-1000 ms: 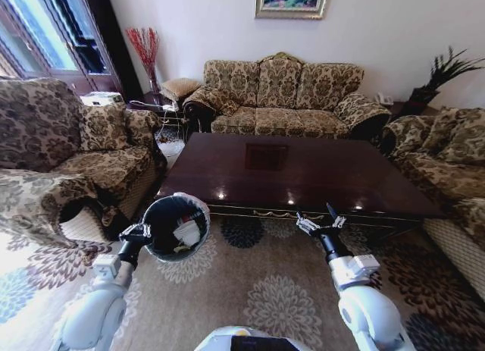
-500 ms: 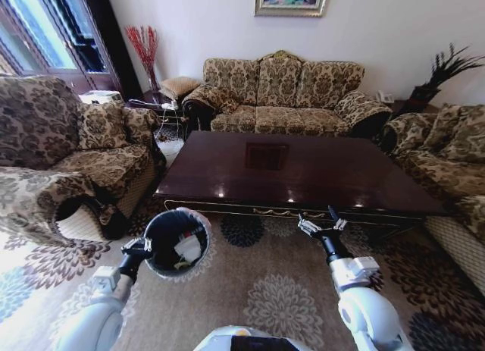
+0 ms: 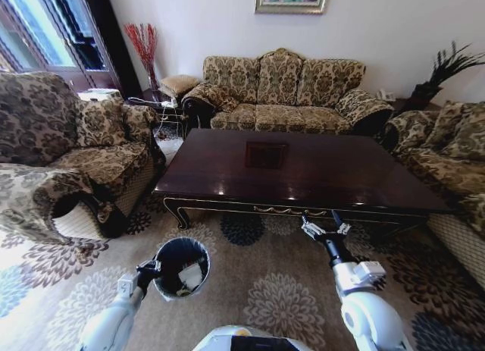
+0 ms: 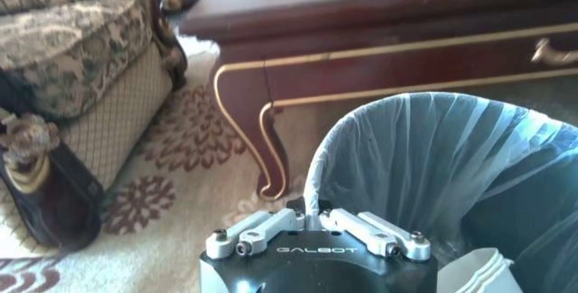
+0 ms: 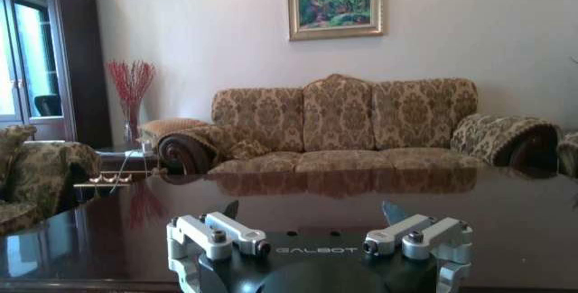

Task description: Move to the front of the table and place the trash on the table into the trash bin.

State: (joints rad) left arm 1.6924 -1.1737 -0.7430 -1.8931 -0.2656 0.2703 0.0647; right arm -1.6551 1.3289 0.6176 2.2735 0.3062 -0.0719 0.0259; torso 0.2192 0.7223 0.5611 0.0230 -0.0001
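Here the left gripper [image 3: 149, 269] pinches the rim of the trash bin [image 3: 180, 267], grey, white-lined, holding white trash [image 3: 191, 275], over carpet before the glossy bench [image 3: 303, 173]. Right gripper [image 3: 324, 228] fingers spread.

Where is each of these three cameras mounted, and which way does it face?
Head view: high on the robot, looking down at the glossy dark reddish-brown wooden table; both arms show.
Left wrist view: behind the left gripper, shut on the round grey white-lined trash bin.
Right wrist view: behind the open right gripper, facing the patterned sofa.
All share the table.
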